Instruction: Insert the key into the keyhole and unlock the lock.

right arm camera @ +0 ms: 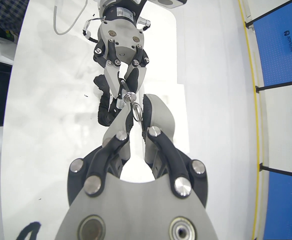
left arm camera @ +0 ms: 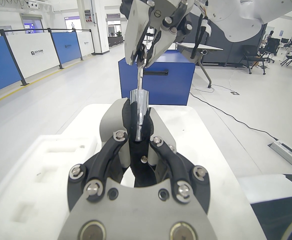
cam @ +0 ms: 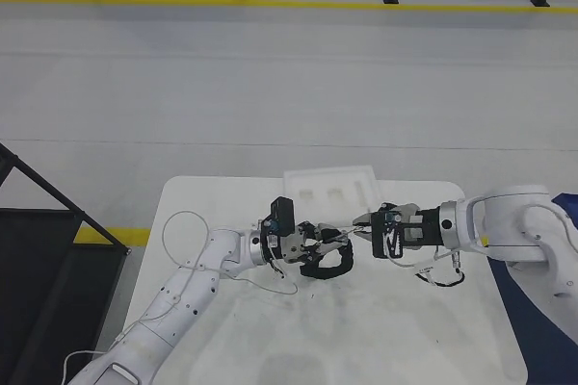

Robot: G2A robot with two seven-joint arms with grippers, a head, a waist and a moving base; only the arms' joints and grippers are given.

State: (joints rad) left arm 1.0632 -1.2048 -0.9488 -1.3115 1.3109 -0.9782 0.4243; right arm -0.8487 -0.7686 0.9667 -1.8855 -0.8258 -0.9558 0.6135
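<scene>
— Where do things stand?
— The left claw is clamped on the lock above the worktop. The right claw pinches the key, with its shaft at the keyhole.
— What's the risk?
— The pinch looks thin. A turn off-axis could slip the key or jam it, and a twist could rotate the lock.

White table with rounded corners, white foam tray with rectangular recesses lying at its far edge
</scene>
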